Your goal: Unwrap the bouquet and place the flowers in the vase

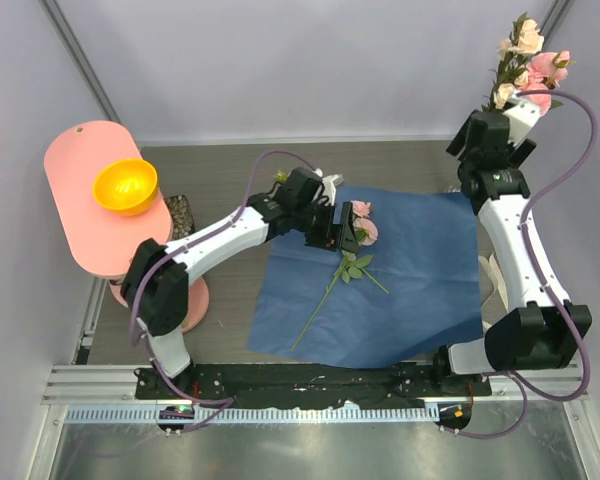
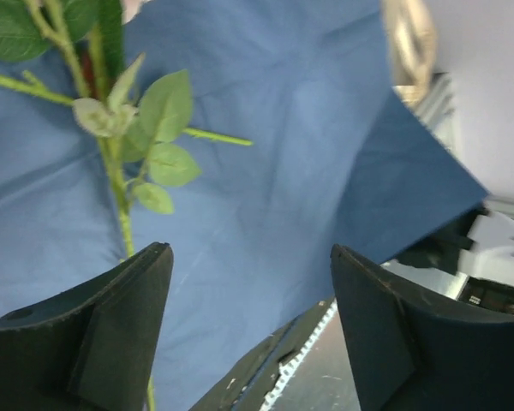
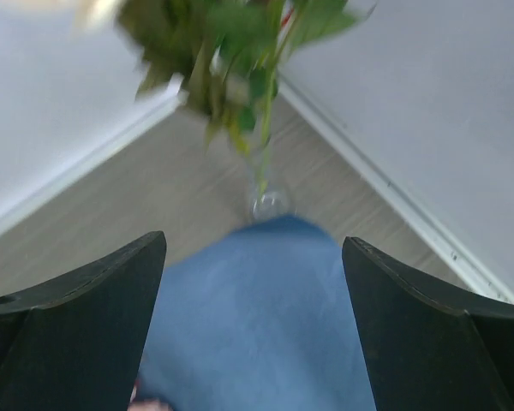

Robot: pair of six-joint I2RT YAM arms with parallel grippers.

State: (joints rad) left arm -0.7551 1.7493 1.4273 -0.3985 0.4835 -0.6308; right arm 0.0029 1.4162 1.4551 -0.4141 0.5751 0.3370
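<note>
Nearest the lens, the left gripper (image 2: 248, 257) shows its dark fingers (image 2: 111, 325) spread wide with nothing clamped. The thin green stem of a loose rose (image 2: 116, 193) runs just beside the inner edge of one finger. This gripper hangs over the middle of the blue paper (image 1: 420, 280), which lies opened flat, so we judge unwrapping done. Most of the flowers (image 1: 525, 55) stand in the vase (image 3: 265, 202) just beyond the paper's far right corner, blooms up and stems roughly vertical. The right gripper (image 3: 253, 244) sits near that corner, jaws apart and empty, facing the vase. Left to do: the loose roses at the paper's centre, and more flowers by its far left corner, partly hidden behind the left arm. One rose's long axis runs diagonally, pink head toward the paper's far edge and cut end toward the near left corner.
</note>
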